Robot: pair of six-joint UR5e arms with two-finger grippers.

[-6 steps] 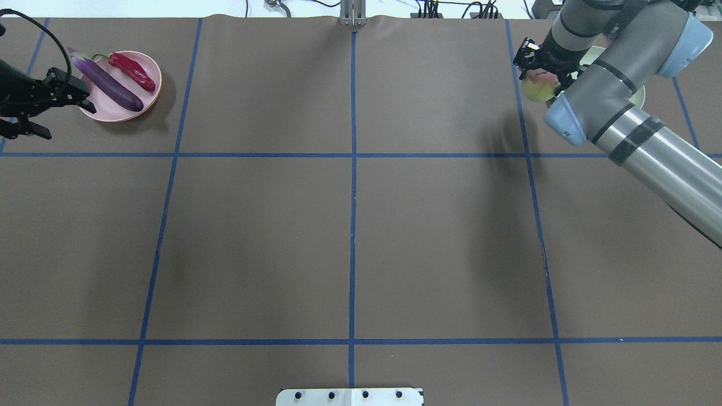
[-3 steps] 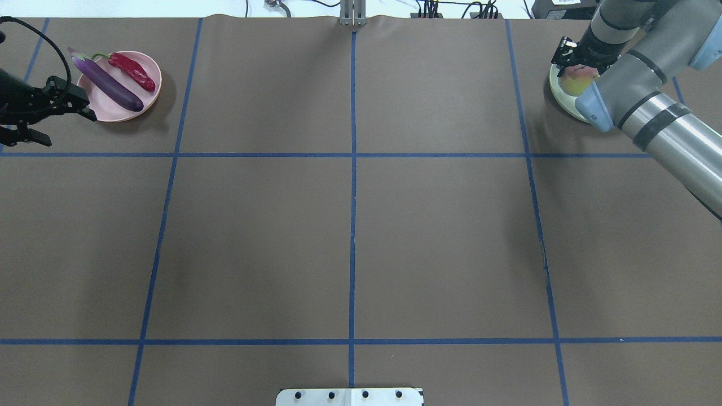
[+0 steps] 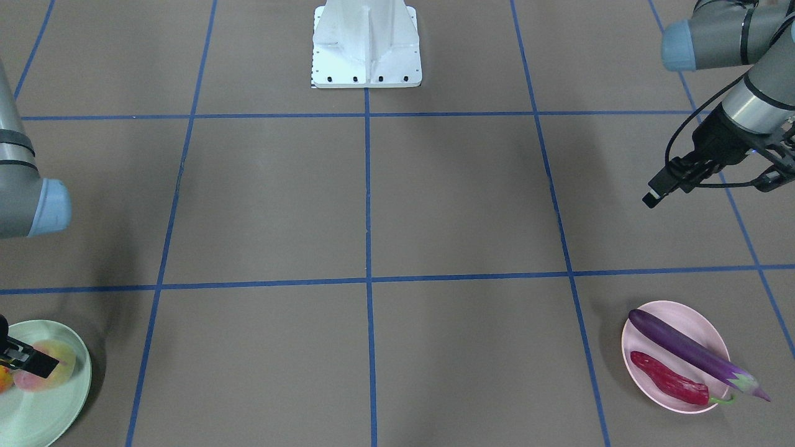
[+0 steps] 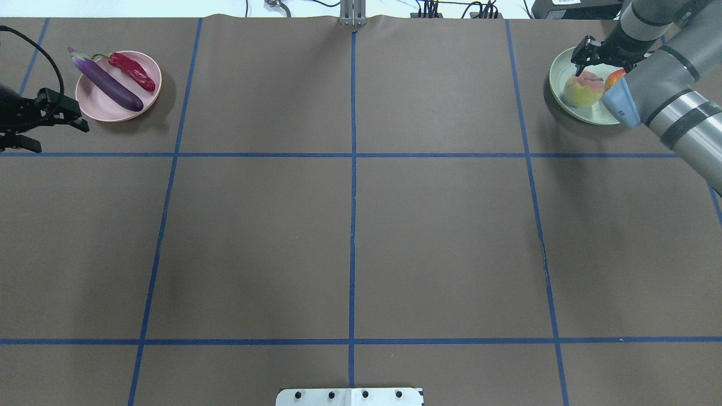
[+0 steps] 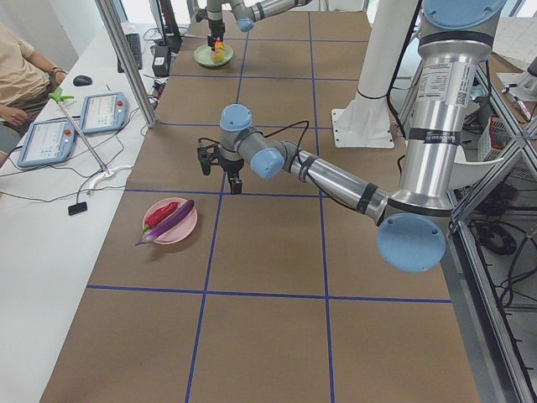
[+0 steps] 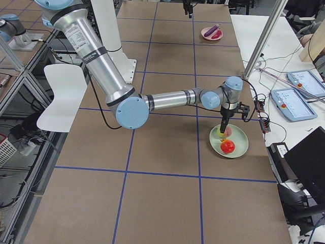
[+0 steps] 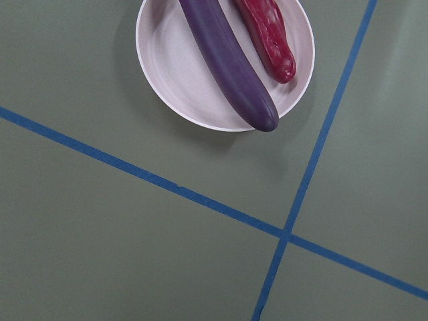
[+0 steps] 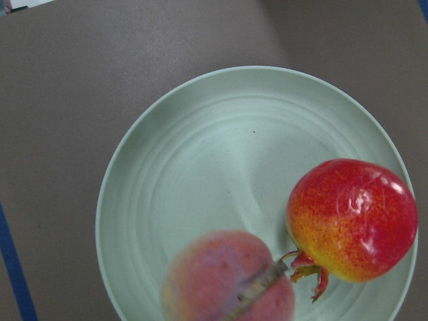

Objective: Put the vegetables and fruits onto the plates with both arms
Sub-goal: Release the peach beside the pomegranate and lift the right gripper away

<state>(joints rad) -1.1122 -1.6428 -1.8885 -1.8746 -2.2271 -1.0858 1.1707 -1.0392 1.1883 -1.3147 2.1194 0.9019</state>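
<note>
The purple eggplant [image 4: 107, 84] and the red chili pepper [image 4: 133, 72] lie side by side on the pink plate [image 4: 96, 100] at the far left. They also show in the left wrist view [image 7: 227, 63]. My left gripper [image 4: 59, 138] is open and empty, beside and nearer than that plate. The peach [image 4: 581, 93] and the red-and-yellow fruit [image 4: 615, 79] rest on the mint green plate [image 4: 564, 67] at the far right. My right gripper [image 4: 584, 62] hovers open just above the peach [image 8: 214, 281], which looks blurred, next to the crowned fruit [image 8: 351, 217].
The brown mat carries a blue tape grid. The white robot base [image 3: 366, 43] stands at the table's near edge. A metal post [image 4: 352, 14] and cables sit at the far edge. Tablets [image 5: 101, 109] and an operator are beside the table.
My right gripper carried the peach rightward over the green plate and let it go onto the plate. My left gripper drew back from the pink plate toward the robot.
</note>
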